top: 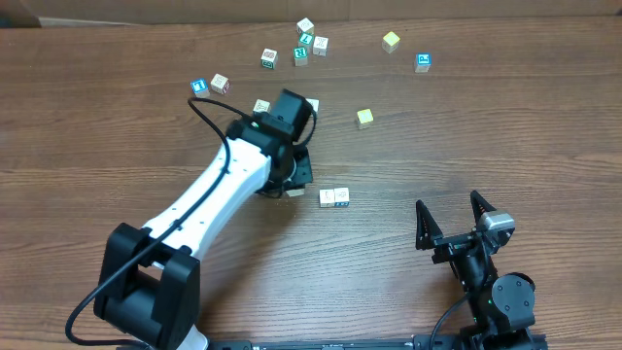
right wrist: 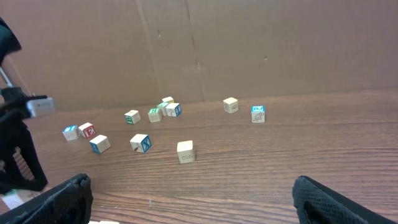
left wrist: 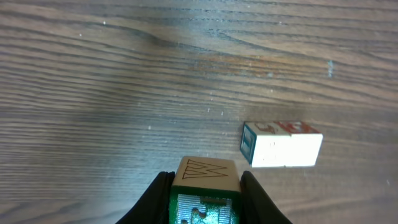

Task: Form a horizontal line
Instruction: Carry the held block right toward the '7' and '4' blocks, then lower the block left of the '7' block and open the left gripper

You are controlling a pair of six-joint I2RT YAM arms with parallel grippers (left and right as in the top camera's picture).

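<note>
Left fingers (left wrist: 152, 200) clamp a W cube (left wrist: 205, 171); the line (left wrist: 282, 144) lies left-right; right fingers (top: 425, 226) gape, empty.

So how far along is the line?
Done: two pale wooden alphabet cubes sit touching as a short row. In hand: the left hand grips a third wooden cube, W on the side, green-edged face on top, beside the row with a gap. Left: close that gap, then likely add more from the loose cubes farther back. Right hand open, idle.
</note>
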